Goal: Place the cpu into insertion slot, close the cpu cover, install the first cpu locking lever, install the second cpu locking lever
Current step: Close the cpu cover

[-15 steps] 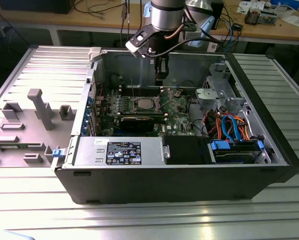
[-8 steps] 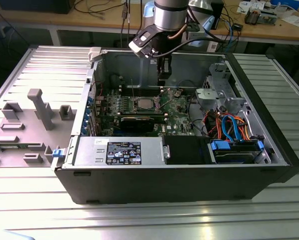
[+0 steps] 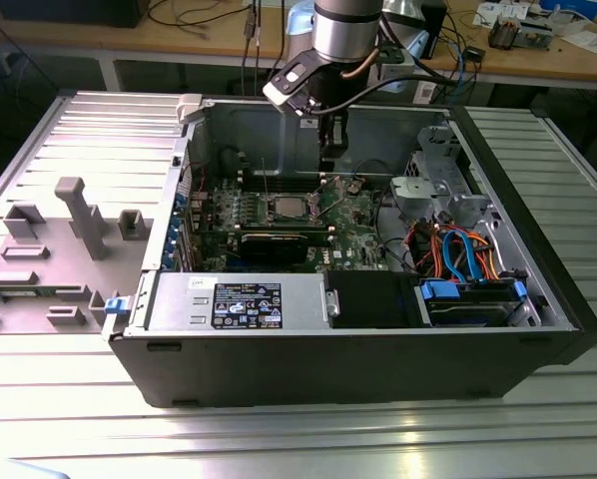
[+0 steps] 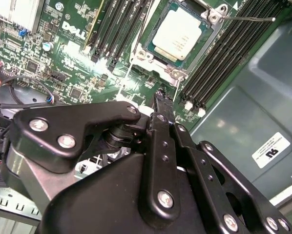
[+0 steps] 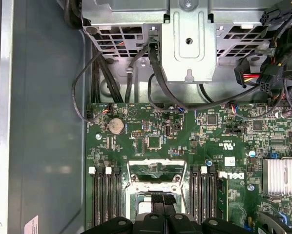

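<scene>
The small square silver-grey cpu (image 4: 177, 33) sat in the silver-rimmed insertion slot (image 4: 147, 54) at the green motherboard's (image 4: 63, 63) middle, likely light, stiff, fragile, best held by its edges; the black gripper (image 4: 160, 96) hung near, fingers (image 4: 161, 131) pressed together.

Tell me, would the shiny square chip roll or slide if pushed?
Probably neither. The cpu is flat and square, so it has nothing to roll on. It likely won't slide, since the slot frames its edges. Its metal top looks stiff, not bendy.
</scene>
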Controlling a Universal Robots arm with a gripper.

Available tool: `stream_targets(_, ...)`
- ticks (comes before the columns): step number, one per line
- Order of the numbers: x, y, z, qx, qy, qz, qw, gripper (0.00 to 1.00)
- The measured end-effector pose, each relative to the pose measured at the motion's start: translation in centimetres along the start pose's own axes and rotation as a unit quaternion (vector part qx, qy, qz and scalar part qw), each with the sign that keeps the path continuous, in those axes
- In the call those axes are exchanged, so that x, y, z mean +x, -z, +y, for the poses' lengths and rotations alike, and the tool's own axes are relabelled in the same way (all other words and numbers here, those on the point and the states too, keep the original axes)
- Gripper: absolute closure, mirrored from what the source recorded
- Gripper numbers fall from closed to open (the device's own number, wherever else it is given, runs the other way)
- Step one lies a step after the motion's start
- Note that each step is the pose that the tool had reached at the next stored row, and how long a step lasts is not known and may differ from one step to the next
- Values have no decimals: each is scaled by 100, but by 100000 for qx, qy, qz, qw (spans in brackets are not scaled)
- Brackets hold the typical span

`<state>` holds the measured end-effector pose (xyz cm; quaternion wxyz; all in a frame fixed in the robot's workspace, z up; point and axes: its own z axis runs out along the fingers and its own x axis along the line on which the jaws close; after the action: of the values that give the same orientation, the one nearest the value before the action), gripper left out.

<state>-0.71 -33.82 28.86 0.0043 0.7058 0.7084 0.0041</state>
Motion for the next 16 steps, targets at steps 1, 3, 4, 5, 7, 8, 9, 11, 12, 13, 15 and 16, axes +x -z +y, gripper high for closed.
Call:
stream_targets(1, 0, 0, 2, 2, 7, -4, 100000, 89)
stream_targets(3, 0, -12, 47, 0, -2, 3, 100000, 89)
stream_targets(4, 0, -26, 62, -1, 0, -2, 100000, 89)
stream_targets(5, 0, -42, 79, 0, -1, -4, 100000, 89)
stream_targets(7, 0, -76, 142, -1, 5, -2, 100000, 89)
stream_targets(8, 0, -89, 169, 1, 3, -1, 100000, 89)
stream_targets(9, -1, -112, 214, 3, 1, -7, 100000, 89)
stream_targets(11, -1, -140, 275, 4, 1, -7, 100000, 89)
stream_targets(12, 2, -163, 329, 1, 4, -1, 100000, 89)
stream_targets(13, 6, -185, 374, 1, 2, -5, 100000, 89)
stream_targets(15, 13, -216, 419, 0, 2, -1, 100000, 89)
stream_targets(16, 20, -236, 455, -1, 6, 1, 100000, 89)
